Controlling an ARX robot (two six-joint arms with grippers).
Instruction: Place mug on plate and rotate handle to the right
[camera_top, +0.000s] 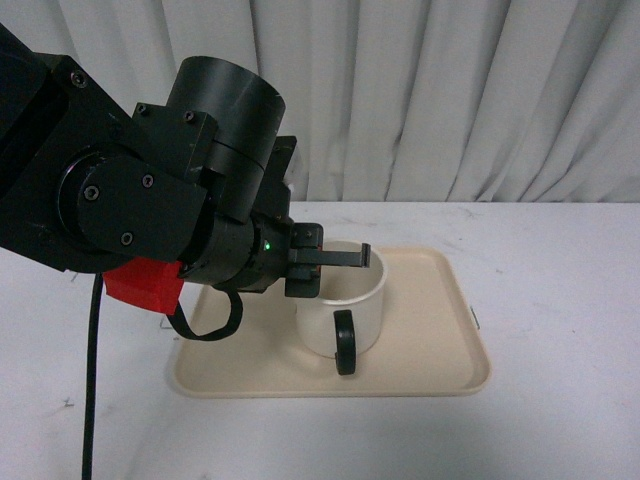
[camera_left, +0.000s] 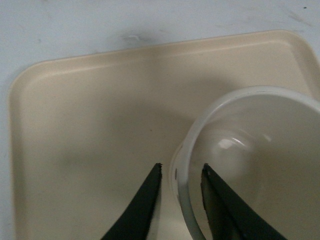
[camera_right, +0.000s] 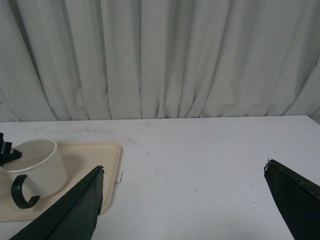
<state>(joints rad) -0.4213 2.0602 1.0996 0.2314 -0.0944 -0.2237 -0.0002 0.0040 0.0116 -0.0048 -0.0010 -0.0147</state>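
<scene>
astride mug (camera_left: 250, 165) rim, left end effector (camera_left: 182, 166)

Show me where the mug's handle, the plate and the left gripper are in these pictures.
handle (camera_top: 347, 358): front view, lower part of the black loop.
plate (camera_top: 430, 330): front view, bare floor near its right rim.
left gripper (camera_left: 182, 167): left wrist view, midway between the two fingertips.
</scene>
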